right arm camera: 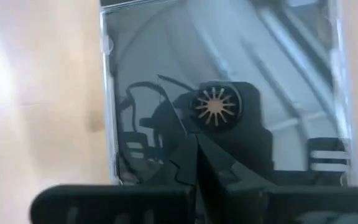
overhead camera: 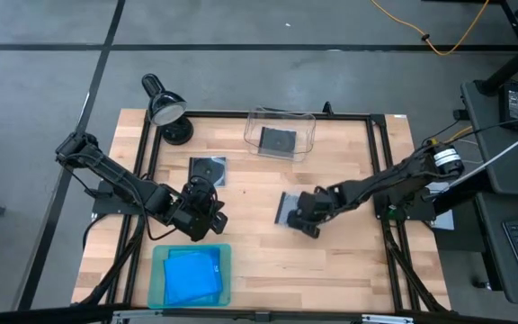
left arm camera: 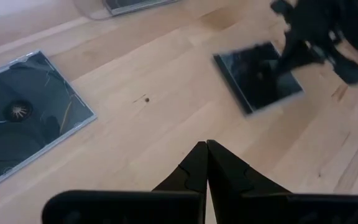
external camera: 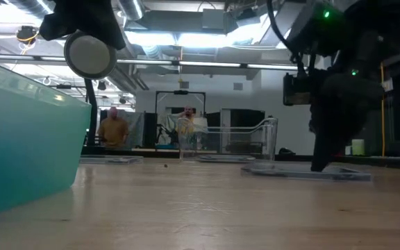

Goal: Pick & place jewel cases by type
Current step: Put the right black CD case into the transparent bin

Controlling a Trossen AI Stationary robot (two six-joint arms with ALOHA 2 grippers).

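Teal-green plastic forms the shallow tray (overhead camera: 160,279) at the counter's (overhead camera: 268,261) near left, and bright blue jewel cases (overhead camera: 192,276) are stacked flat inside it. Just above the tray in the high view, the left gripper (overhead camera: 207,219) is held over bare wood, its jaws pressed together with nothing between them, as is seen in the left wrist view. A black desk lamp (overhead camera: 166,110) is stood at the far left corner. Beside the left gripper, toward the far edge, one dark grey jewel case (overhead camera: 208,169) is laid flat on the counter, apart from everything else. Further right, at the far edge, a clear plastic bin (overhead camera: 280,132) is seen with a second dark grey case (overhead camera: 278,140) resting inside. Right of centre, a third dark grey case (overhead camera: 291,208) is laid flat on the wood, and the right gripper (overhead camera: 308,216) is down over its middle. In the right wrist view its jaws are seen closed together over the case's hub (right arm camera: 216,104); whether the case is pinched cannot be told.
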